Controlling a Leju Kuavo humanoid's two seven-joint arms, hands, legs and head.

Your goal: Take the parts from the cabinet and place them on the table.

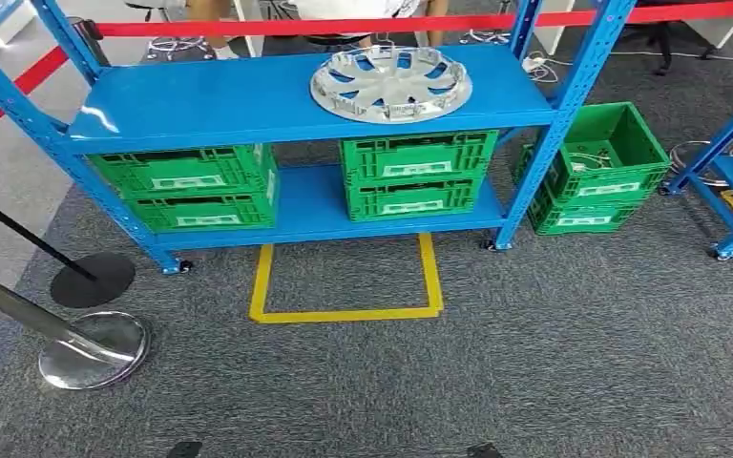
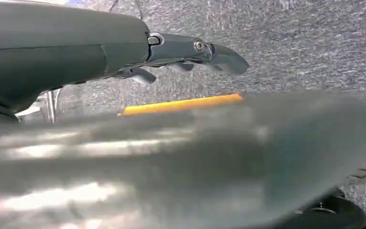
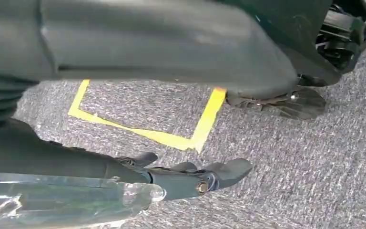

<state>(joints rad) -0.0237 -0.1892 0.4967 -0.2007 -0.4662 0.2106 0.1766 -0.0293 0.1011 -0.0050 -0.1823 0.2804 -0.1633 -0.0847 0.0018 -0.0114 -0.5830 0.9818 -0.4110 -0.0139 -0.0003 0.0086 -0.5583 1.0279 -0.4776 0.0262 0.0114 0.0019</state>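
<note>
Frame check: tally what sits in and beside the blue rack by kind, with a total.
Silver wheel cover on the top shelf: 1
Green crates on the lower shelf: 4, a left stack and a middle stack
Green crates on the floor to the right of the rack: 2
Total: 7

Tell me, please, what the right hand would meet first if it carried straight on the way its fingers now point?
Most likely just the grey carpet. The right hand hangs empty with nothing ahead of its fingers; the yellow tape lies off to one side, though depth is unclear.
</note>
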